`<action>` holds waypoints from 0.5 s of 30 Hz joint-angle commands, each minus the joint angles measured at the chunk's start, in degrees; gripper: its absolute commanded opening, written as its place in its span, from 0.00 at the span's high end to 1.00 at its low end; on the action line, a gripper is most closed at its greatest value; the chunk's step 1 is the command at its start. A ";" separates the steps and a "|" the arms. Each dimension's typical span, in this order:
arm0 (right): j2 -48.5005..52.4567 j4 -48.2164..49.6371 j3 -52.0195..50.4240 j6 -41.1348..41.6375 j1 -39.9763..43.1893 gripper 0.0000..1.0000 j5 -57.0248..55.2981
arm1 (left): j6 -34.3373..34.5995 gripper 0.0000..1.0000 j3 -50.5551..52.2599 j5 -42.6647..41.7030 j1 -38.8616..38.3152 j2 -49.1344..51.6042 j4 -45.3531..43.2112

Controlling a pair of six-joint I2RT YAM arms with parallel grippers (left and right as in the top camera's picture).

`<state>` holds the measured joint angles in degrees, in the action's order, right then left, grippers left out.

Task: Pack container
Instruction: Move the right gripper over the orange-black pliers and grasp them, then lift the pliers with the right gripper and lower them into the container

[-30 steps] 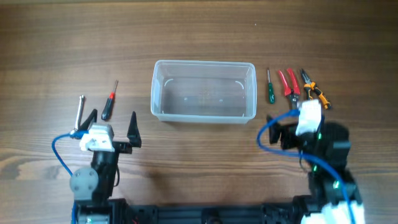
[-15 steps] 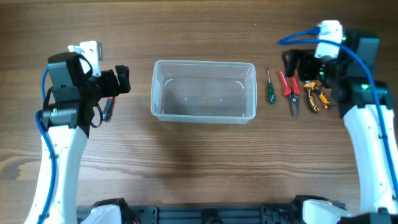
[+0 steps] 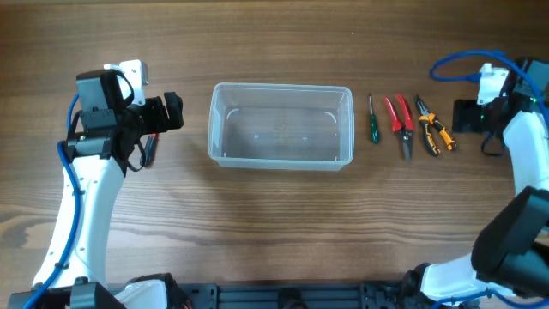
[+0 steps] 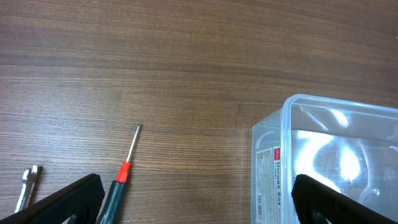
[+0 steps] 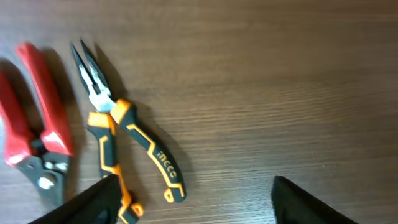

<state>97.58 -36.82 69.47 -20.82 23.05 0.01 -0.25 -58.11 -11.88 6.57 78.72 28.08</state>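
Overhead view with both wrist views. The container (image 3: pixel 281 87), clear and empty, sits on the counter (image 3: pixel 274 223) between the two arms, its long axis running from one arm toward the other.

The left fingers (image 4: pixel 74 196) are spread wide and hold nothing. The container's corner lies just ahead of one finger. A black-handled screwdriver (image 4: pixel 118 186) lies just inside the other finger, its shaft pointing forward, away from the fingers. A wrench (image 4: pixel 25 186) lies ahead of that same finger, toward its outer side.

The right fingers (image 5: pixel 305 199) are also spread wide and empty. Orange-handled pliers (image 5: pixel 118 143) lie ahead of the finger nearer the container, handles close to it and nose pointing away. Red-handled cutters (image 5: pixel 34 124) lie outside that finger. A green screwdriver (image 3: pixel 372 120) lies beyond them, just beside the container.

The pliers' long axis runs roughly across the line joining the two fingers, so closing would likely meet the handles across their width. The gap is off-centre, though, and probably needs a sideways shift toward the container first. The right arm is nearer these three tools, and the left is nearer the other two.
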 commanded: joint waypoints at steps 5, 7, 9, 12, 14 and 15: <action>8.33 -2.95 0.55 -4.68 0.04 0.23 -0.79 | 0.55 0.00 -1.11 -1.14 0.37 0.37 -0.11; 9.51 -3.28 0.55 -4.66 0.07 0.23 0.42 | 0.55 0.00 -1.11 -1.14 0.37 0.37 -0.11; 10.21 -3.56 0.52 -5.79 0.07 0.18 1.70 | 0.55 0.00 -1.11 -1.14 0.37 0.37 -0.11; 11.43 -3.04 0.52 -9.33 0.07 0.20 3.89 | 0.55 0.00 -1.11 -1.14 0.37 0.37 -0.11; 13.07 -2.58 0.52 -9.66 0.07 0.20 4.96 | 0.55 0.00 -1.11 -1.14 0.37 0.37 -0.11; 14.27 -2.21 0.52 -9.64 0.07 0.22 4.94 | 0.55 0.00 -1.11 -1.14 0.37 0.37 -0.11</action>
<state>108.71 -39.53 69.47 -28.64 23.05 2.68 -0.25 -58.11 -11.88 6.57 78.72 28.10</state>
